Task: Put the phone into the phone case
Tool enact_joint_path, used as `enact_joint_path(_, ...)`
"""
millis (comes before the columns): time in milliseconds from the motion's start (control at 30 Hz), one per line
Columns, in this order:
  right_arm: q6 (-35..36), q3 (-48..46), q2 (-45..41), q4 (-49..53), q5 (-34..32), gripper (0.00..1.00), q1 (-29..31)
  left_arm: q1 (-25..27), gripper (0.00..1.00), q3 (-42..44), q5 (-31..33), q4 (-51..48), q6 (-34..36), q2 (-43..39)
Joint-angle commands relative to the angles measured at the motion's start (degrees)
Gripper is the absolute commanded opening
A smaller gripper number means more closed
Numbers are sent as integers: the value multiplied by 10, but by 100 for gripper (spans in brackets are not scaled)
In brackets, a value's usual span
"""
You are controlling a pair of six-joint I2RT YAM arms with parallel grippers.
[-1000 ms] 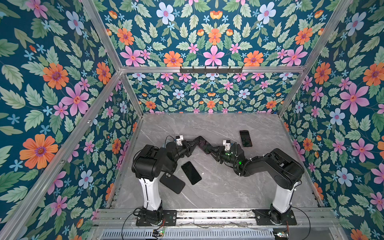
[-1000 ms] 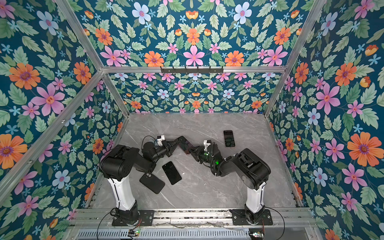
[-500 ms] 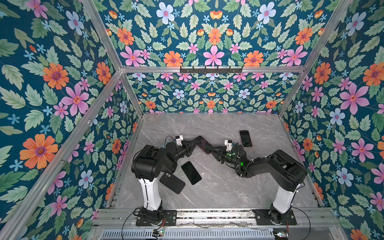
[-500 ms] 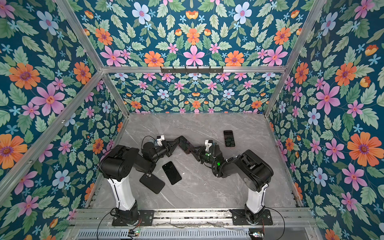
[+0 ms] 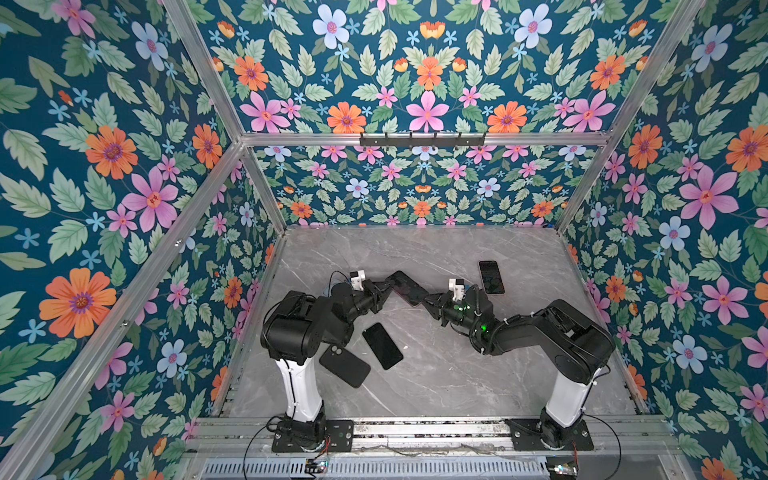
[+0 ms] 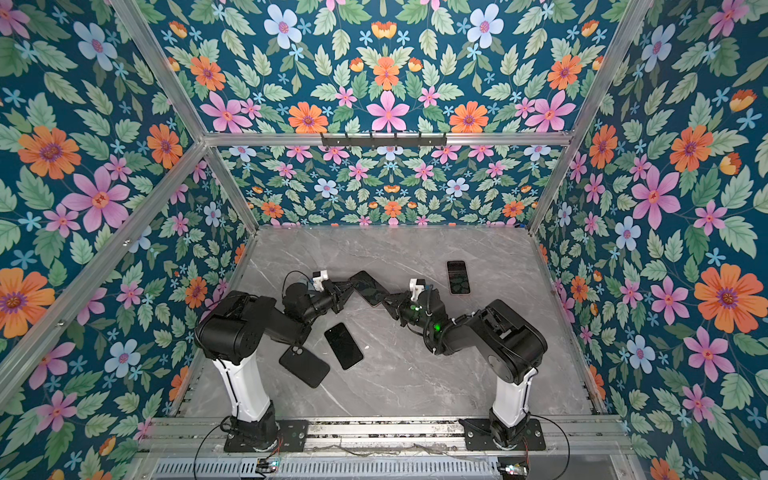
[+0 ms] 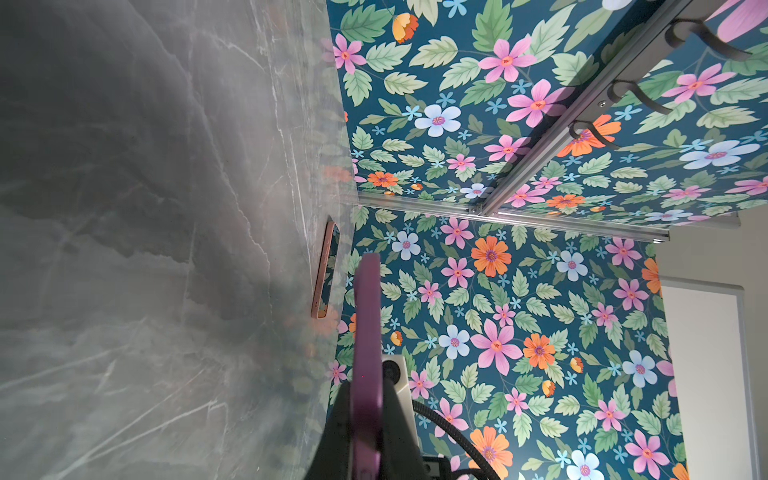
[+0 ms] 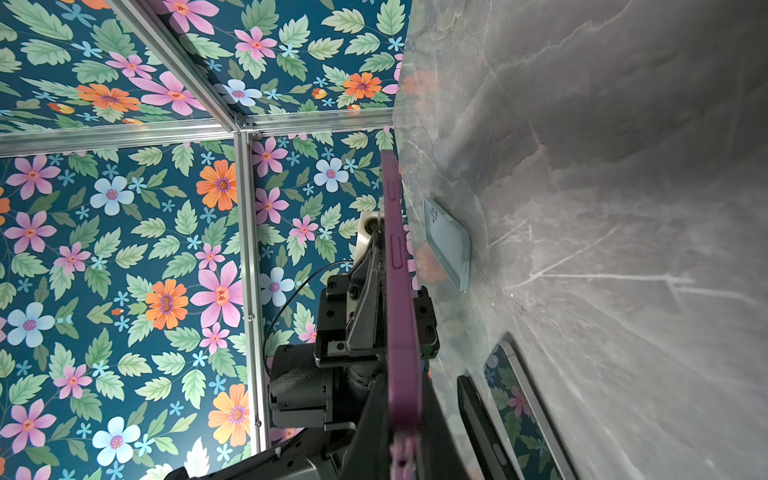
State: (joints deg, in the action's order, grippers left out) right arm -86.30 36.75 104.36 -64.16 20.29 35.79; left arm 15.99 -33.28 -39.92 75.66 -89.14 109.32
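The phone (image 5: 409,287) is sitting screen-up in the purple case (image 8: 397,291), held clear of the bench (image 5: 457,374), long axis running 10 to 4 o'clock. The left hand (image 5: 390,284) is clamping its 10 o'clock end, the right hand (image 5: 427,298) its 4 o'clock end. A black case (image 5: 344,365) is lying back-up at 7 o'clock.

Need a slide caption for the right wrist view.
Left end effector and right end effector both grip the purple phone case above the marble table.
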Motion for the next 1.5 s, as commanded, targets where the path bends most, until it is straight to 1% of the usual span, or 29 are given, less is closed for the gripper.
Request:
enact_joint_path(0, -3, 6, -7, -11, 13, 3, -2, -4, 30, -4, -3, -29, 43, -20)
enact_joint_path(33, 0, 7, -9, -4, 15, 3, -3, -8, 38, -5, -5, -52, 57, -30)
enact_joint_path(100, 6, 11, -13, 12, 21, 2, -6, -20, 48, -10, -8, -131, 98, -56)
enact_joint_path(133, 10, 14, -15, 24, 27, 2, -9, -29, 51, -15, -9, -189, 132, -75)
enact_joint_path(200, 20, 22, -18, 51, 42, 2, -14, -51, 55, -34, -2, -328, 213, -116)
enact_joint_path(267, 31, 30, -17, 79, 56, 1, -18, -77, 58, -82, 21, -527, 325, -147)
enact_joint_path(300, 34, 34, -14, 86, 63, 1, -20, -94, 59, -123, 41, -639, 389, -154)
enact_joint_path(333, 39, 38, -11, 87, 70, 1, -22, -107, 60, -158, 68, -725, 443, -154)
enact_joint_path(367, 43, 43, -8, 93, 76, 0, -23, -121, 61, -184, 91, -786, 482, -151)
enact_joint_path(433, 53, 62, 3, 108, 98, 0, -25, -150, 62, -225, 137, -868, 540, -137)
enact_joint_path(533, 64, 90, 22, 123, 131, 0, -26, -191, 62, -255, 164, -914, 578, -118)
enact_joint_path(600, 71, 106, 32, 135, 150, 0, -26, -204, 62, -288, 199, -956, 614, -95)
enact_joint_path(633, 76, 112, 35, 136, 158, 0, -26, -208, 62, -310, 221, -982, 631, -79)
enact_joint_path(667, 81, 116, 35, 141, 164, 0, -26, -211, 62, -325, 230, -995, 643, -68)
enact_joint_path(800, 112, 127, 26, 178, 180, 0, -27, -220, 60, -349, 252, -1001, 662, -44)
enact_joint_path(1033, 147, 130, 5, 214, 193, 0, -28, -221, 58, -433, 301, -1038, 695, 11)
enact_joint_path(1067, 147, 131, 4, 216, 196, 0, -28, -220, 58, -444, 301, -1039, 699, 18)
enact_joint_path(1233, 156, 128, -7, 223, 200, 0, -33, -209, 57, -477, 264, -1035, 699, 49)
enact_joint_path(1467, 176, 124, -28, 249, 193, 0, -34, -193, 53, -492, 267, -1049, 701, 76)
